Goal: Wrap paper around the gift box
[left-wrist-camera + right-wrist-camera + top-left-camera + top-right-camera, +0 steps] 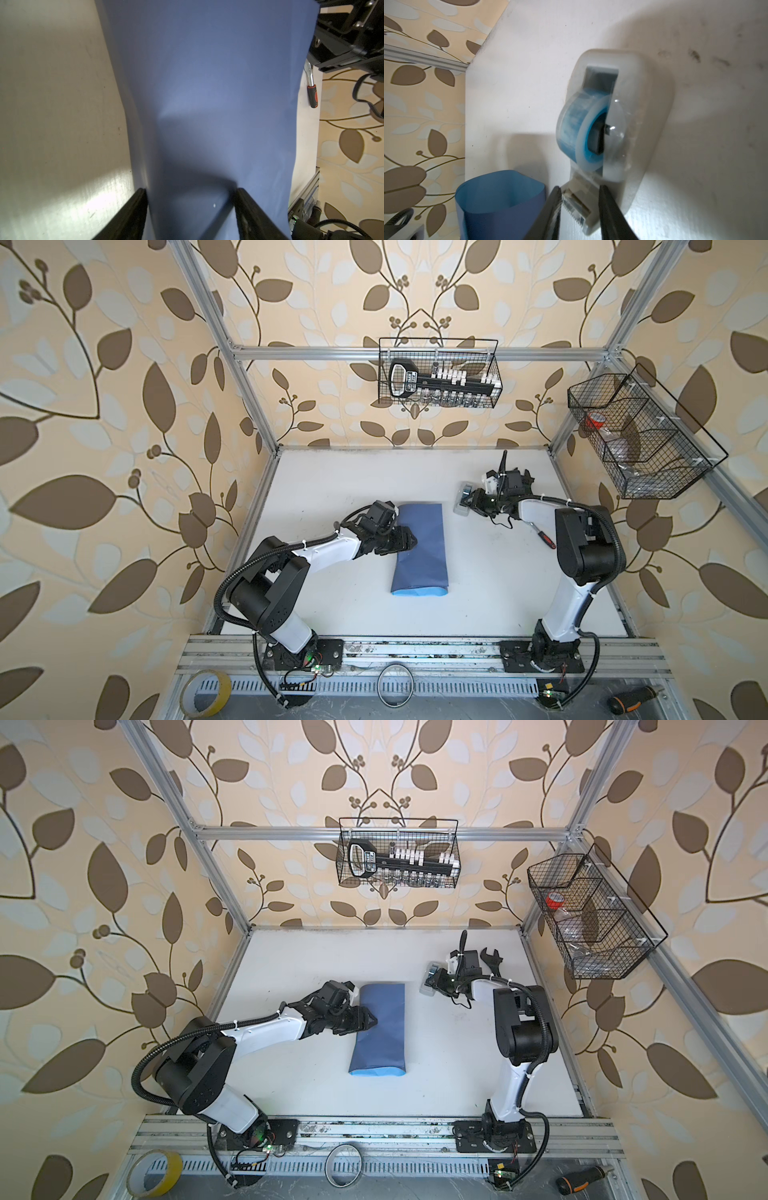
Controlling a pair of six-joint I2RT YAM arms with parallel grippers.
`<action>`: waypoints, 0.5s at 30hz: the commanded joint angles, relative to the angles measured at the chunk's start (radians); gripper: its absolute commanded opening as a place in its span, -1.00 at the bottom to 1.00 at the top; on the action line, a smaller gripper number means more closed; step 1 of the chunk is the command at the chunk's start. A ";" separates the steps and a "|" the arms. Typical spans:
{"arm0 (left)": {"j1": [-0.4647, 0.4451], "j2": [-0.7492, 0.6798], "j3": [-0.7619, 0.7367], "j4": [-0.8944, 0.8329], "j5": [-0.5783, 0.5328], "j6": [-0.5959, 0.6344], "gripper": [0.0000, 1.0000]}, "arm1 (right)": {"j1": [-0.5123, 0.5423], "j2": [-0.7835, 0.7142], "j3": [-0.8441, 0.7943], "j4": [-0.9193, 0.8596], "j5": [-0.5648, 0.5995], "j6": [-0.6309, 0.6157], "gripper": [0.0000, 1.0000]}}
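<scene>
**Top views, read from near to far.** On the front rail a yellow tape roll [222,691] is seen at 7 o'clock and a screwdriver [627,703] at 5 o'clock. At the centre of the table [332,489] the paper [422,547] is laid folded into a long, open sleeve. Its slate-blue face is turned outward and its light-blue face is shown at the 6 o'clock end. The gift box cannot be seen in any view.

The left gripper [409,540] is set against the sleeve's 9 o'clock edge. In the left wrist view its fingers [249,214] are spread well apart with paper between them; whether anything is clamped cannot be told.

At 1 o'clock from the paper, the right gripper [580,193] is placed at the cutter end of the tape dispenser [643,93]. Its fingers are set a little apart, one on each side of the cutter, and a grip cannot be confirmed.

A wire basket [495,377] is hung on the back wall at 12 o'clock.
</scene>
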 commanded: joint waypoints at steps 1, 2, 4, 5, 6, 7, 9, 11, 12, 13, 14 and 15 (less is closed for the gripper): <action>-0.014 0.056 -0.049 -0.133 -0.067 0.027 0.33 | -0.010 0.036 -0.007 0.044 -0.051 0.031 -0.35; -0.014 0.056 -0.049 -0.134 -0.068 0.027 0.33 | -0.012 0.041 -0.008 0.051 -0.058 0.037 -0.36; -0.014 0.053 -0.049 -0.134 -0.068 0.027 0.33 | -0.015 0.048 -0.016 0.071 -0.076 0.052 -0.37; -0.013 0.054 -0.049 -0.134 -0.070 0.027 0.33 | -0.018 0.050 -0.020 0.082 -0.083 0.061 -0.38; -0.014 0.054 -0.049 -0.134 -0.069 0.027 0.33 | -0.018 0.051 -0.025 0.090 -0.085 0.066 -0.39; -0.014 0.054 -0.049 -0.134 -0.069 0.028 0.33 | -0.018 0.050 -0.029 0.095 -0.086 0.070 -0.39; -0.013 0.054 -0.049 -0.132 -0.069 0.027 0.33 | -0.020 0.053 -0.039 0.111 -0.094 0.080 -0.41; -0.014 0.054 -0.048 -0.132 -0.069 0.027 0.33 | -0.021 0.055 -0.049 0.129 -0.104 0.094 -0.42; -0.014 0.053 -0.048 -0.133 -0.069 0.027 0.33 | -0.023 0.056 -0.053 0.136 -0.106 0.098 -0.43; -0.014 0.054 -0.048 -0.133 -0.069 0.027 0.33 | -0.023 0.056 -0.056 0.140 -0.108 0.100 -0.44; -0.014 0.053 -0.049 -0.133 -0.069 0.027 0.33 | -0.024 0.060 -0.057 0.145 -0.112 0.104 -0.45; -0.014 0.054 -0.048 -0.133 -0.070 0.028 0.33 | -0.023 0.062 -0.058 0.150 -0.117 0.108 -0.46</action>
